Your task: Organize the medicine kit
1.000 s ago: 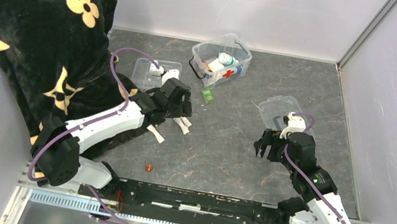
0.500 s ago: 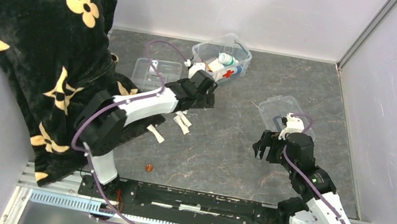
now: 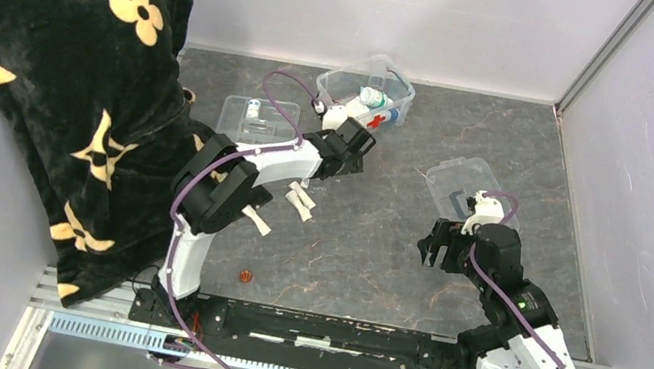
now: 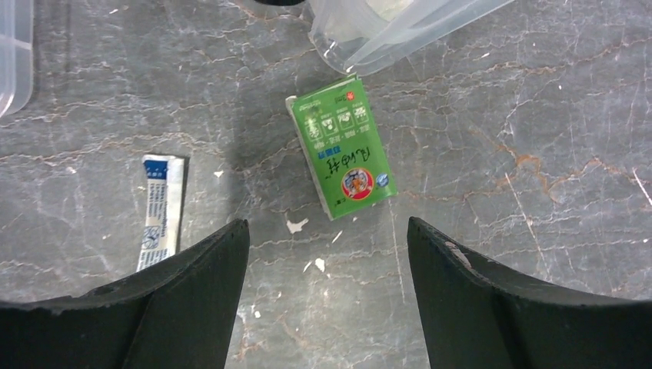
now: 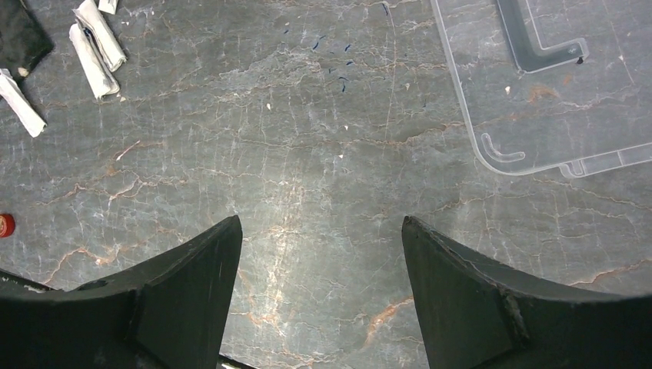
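While medicine kit (image 4: 373,42) shows only cut-off corner, left gripper (image 4: 327,225) gapes wide above green box (image 4: 340,146); right gripper (image 5: 319,223) wide, empty.

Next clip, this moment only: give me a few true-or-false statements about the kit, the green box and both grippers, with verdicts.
1. The medicine kit has no lid on. True.
2. The left gripper is open above a green box. True.
3. The green box lies inside the medicine kit. False: it lies flat on the table, just outside the kit's wall.
4. The right gripper grips the flat clear lid. False: it is open and empty, and the lid lies on the table beside it.
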